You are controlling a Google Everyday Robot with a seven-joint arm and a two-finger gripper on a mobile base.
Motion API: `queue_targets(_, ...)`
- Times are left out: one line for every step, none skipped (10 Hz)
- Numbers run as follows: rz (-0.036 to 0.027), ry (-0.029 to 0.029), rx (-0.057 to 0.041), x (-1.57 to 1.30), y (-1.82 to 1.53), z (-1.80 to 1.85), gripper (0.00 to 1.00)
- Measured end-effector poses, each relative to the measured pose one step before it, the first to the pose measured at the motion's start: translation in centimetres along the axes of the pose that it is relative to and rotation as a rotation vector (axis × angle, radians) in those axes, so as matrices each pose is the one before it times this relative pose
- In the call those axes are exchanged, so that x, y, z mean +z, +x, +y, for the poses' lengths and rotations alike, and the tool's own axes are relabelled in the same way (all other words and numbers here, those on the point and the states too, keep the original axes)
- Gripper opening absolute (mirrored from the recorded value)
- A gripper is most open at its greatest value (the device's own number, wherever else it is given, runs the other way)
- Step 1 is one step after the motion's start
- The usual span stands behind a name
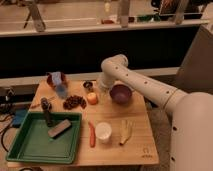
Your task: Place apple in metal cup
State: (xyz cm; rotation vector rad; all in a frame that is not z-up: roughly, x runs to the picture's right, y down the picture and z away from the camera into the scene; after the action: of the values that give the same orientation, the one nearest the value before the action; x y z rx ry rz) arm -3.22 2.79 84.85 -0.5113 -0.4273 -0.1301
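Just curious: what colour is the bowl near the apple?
The bowl is purple, camera view; gripper hovers beside it.

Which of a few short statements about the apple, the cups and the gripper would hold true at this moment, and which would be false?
1. The apple lies inside the metal cup. False: it sits on the wooden table, just in front of the cup.
2. The gripper is over the table, between the apple and the purple bowl. True.
3. The white cup stands in the green tray. False: it stands on the table, to the right of the tray.
4. The carrot lies right beside the white cup. True.
5. The purple bowl is nearer the table's front edge than the white cup. False: the bowl is further back.
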Motion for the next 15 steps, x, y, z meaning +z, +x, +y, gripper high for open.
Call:
queue_targets(-0.02269,0.03475,0.0125,0.378,0.144,-0.491,0.8)
queue_targets(-0.02414,0.04867,0.02775,0.254,0.659,-0.428,0.8)
queue_targets(-0.0252,0.04511,0.03445,0.279,1.303,-0.427,0.8)
queue_targets(-0.02757,0.01375,0.01751,0.638,0.77,-0.159,0.8)
queue_targets(-0.01214,-0.00105,0.011,0.671,0.432,0.147,0.8)
queue_targets(-0.01072,-0.00661,0.01032,0.854,0.318,0.151,0.8)
queue_targets(-0.0063,-0.00977,0.0147,0.462,0.422,0.06,0.8)
queue_targets(-0.00767,-0.0195,0.01036,0.694,0.315,0.124,0.8)
queue_targets(-0.01089,-0.02135,-0.00058,0.947,-0.103,0.094,0.8)
queue_targets(-0.01063,-0.01775,-0.00845,0.731,-0.342,-0.063,0.8)
queue_targets(-0.00795,-0.01596,-0.00633,0.678,-0.375,-0.195,0.8)
queue_targets(-0.00093,-0.00523,-0.00204,0.149,-0.026,-0.202,0.8)
queue_targets(0.00228,-0.00766,-0.00238,0.19,0.095,-0.162,0.8)
queue_targets(0.00214,-0.01263,-0.01108,0.364,-0.338,-0.154,0.8)
queue_targets(0.0019,-0.00875,-0.00531,0.254,-0.133,-0.024,0.8)
